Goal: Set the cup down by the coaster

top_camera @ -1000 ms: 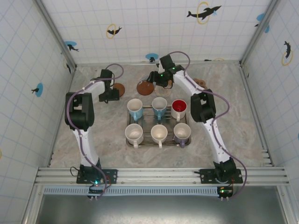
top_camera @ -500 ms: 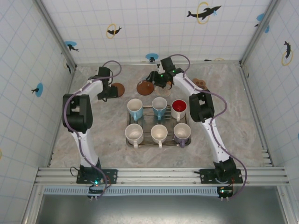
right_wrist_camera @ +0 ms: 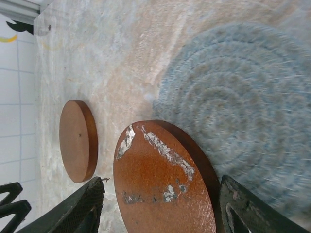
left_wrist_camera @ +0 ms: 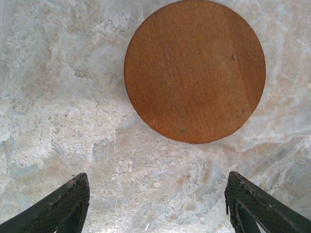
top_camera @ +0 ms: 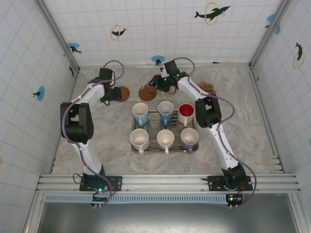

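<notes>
1. At ten o'clock of the tray (top_camera: 153,125), left tool (left_wrist_camera: 155,204) hangs wide, empty, over a coaster (left_wrist_camera: 194,70); right tool (right_wrist_camera: 158,204), open, straddles the scratched coaster (right_wrist_camera: 160,179).
2. Cups (top_camera: 165,138) sit in the tray; likely next: grasp a coaster.

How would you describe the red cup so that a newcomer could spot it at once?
Find the metal tray in the middle of the table, holding six cups in two rows. The red cup stands at the right end of the far row, the only red one among pale neighbours.
</notes>
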`<action>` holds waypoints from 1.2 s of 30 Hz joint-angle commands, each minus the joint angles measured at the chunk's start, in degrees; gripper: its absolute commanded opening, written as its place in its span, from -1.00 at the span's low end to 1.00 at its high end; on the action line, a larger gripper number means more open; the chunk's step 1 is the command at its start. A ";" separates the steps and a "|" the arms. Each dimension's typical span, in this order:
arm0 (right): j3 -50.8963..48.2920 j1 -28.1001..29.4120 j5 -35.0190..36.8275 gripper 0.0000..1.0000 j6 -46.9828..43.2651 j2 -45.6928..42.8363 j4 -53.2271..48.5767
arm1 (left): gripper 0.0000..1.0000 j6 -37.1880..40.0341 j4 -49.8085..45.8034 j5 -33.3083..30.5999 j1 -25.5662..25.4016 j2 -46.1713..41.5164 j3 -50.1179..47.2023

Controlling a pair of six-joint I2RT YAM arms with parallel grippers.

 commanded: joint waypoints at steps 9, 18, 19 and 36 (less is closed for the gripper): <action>-1.00 2.05 -2.27 0.27 4.13 -0.40 5.96 | 0.45 -1.18 0.52 2.45 0.37 -2.53 -1.81; 0.41 2.17 -3.08 0.24 4.09 -1.17 5.82 | 0.42 -1.62 1.23 4.05 0.24 -3.33 -2.52; 0.41 1.92 -2.68 0.24 3.05 -2.06 4.82 | 0.42 -1.62 1.38 4.22 0.27 -3.42 -2.44; 0.29 1.08 0.49 0.21 -5.25 -2.69 -6.61 | 0.40 -1.89 1.25 4.60 -0.68 -2.98 -1.55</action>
